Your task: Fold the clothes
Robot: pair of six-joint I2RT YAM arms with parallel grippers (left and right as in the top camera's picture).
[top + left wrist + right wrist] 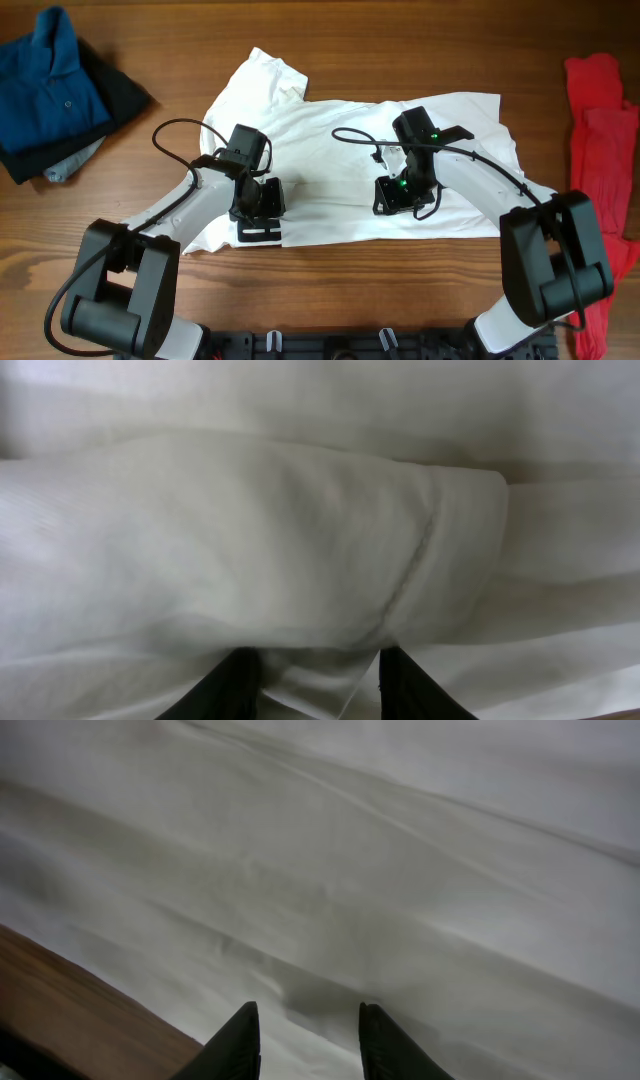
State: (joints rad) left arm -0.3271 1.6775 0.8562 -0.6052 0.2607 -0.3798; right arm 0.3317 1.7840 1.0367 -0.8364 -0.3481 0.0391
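The clothes in work are a white short-sleeved T-shirt (340, 150) spread flat across the middle of the table, one sleeve pointing to the far left. My left gripper (259, 228) rests on the shirt's near left edge. In the left wrist view its jaws (318, 660) stand apart, with wrinkled white cloth (300, 510) between them and a hemmed fold draped over the tips. My right gripper (395, 208) is on the shirt's lower middle. In the right wrist view it (305, 1015) is open just over smooth white fabric (400, 870), holding nothing.
A blue polo (45, 80) lies on dark pieces (125, 95) at the far left corner. Red shirts (600, 110) run down the right edge. Bare wooden table (330, 290) borders the shirt's near hem, and also shows in the right wrist view (70, 1000).
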